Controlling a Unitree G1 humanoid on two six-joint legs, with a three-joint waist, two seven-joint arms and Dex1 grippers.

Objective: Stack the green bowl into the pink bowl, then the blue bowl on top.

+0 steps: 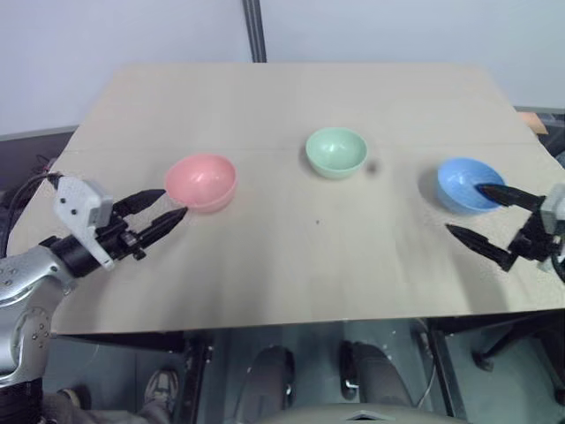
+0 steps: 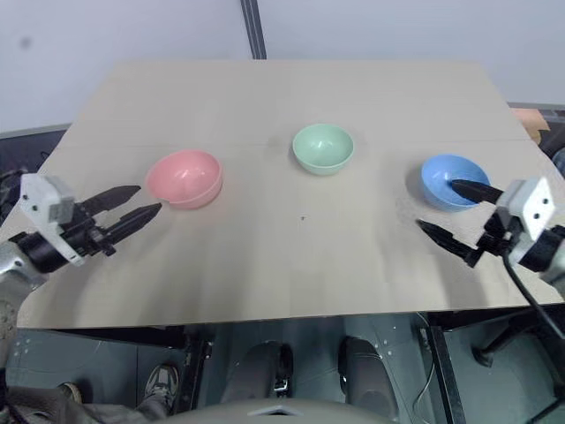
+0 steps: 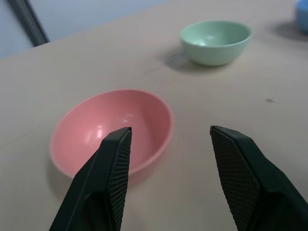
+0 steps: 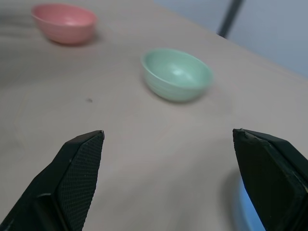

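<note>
Left eye view: nothing stacked yet — pink bowl point(image 1: 200, 182), green bowl point(image 1: 336, 151) and blue bowl point(image 1: 470, 185) sit apart on the table point(image 1: 291, 265); fetching the green one looks next. Left wrist view: left gripper point(image 3: 171, 159) spread, empty, near pink. Right wrist view: right gripper point(image 4: 168, 166) wide apart, empty — blue just beside one finger.
</note>
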